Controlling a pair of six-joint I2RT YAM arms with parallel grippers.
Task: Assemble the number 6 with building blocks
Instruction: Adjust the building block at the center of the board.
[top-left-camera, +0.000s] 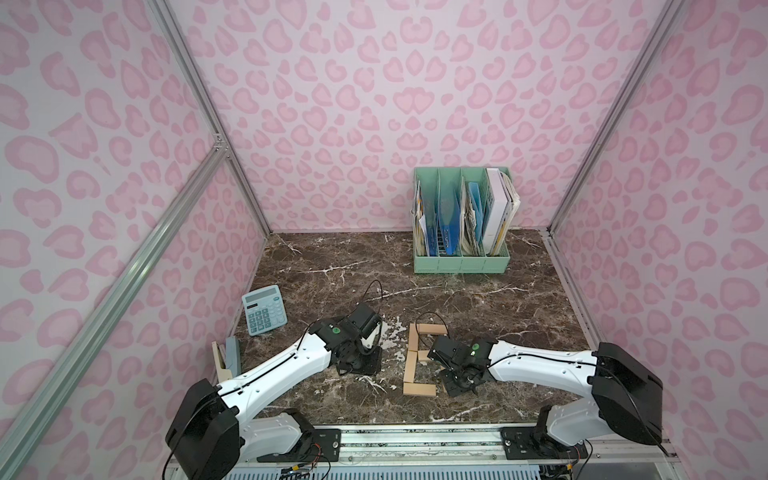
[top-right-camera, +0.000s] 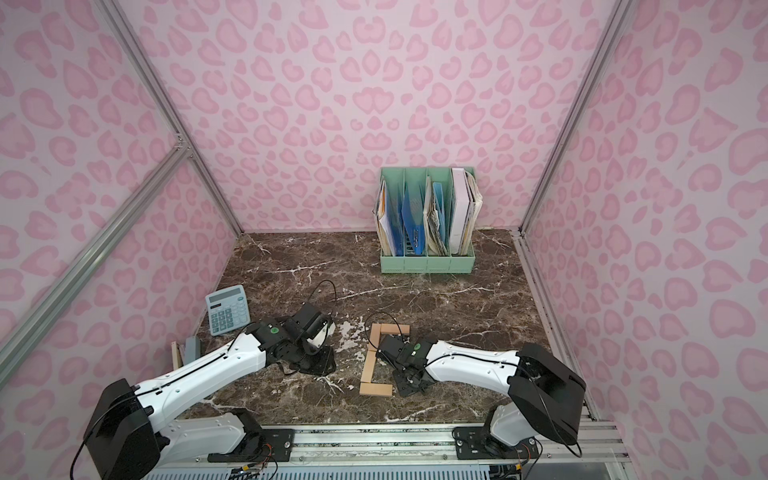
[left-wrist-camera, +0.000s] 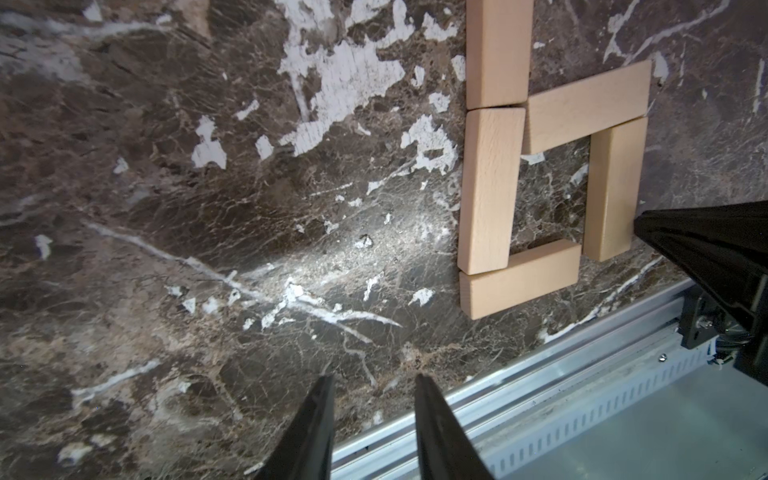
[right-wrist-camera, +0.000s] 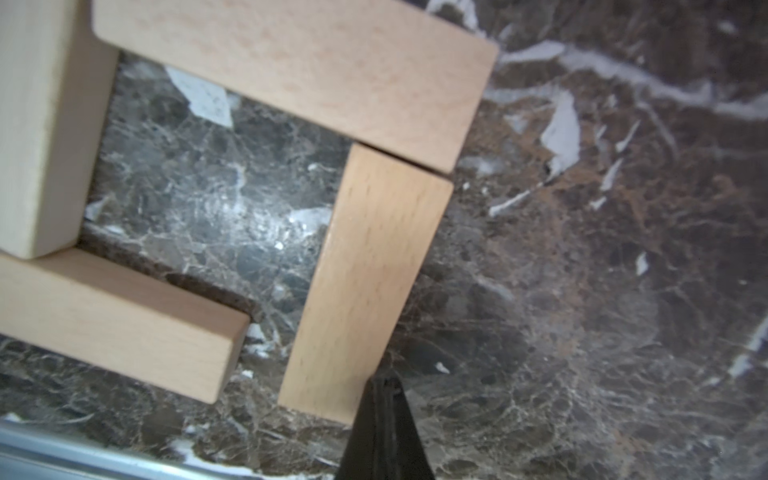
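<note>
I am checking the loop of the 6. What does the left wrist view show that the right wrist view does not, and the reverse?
Only left wrist: the left claw, open and empty, and the upper stem plank. Only right wrist: the right claw with tips shut. Both: that claw touching the side plank, the middle plank, the bottom plank, the marble table.

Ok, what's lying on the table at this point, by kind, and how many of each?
Wooden blocks: 6 (five show in the left wrist view, and the top block shows in a top view)
Calculator: 1
Stapler: 1
File rack: 1
Total: 9
</note>
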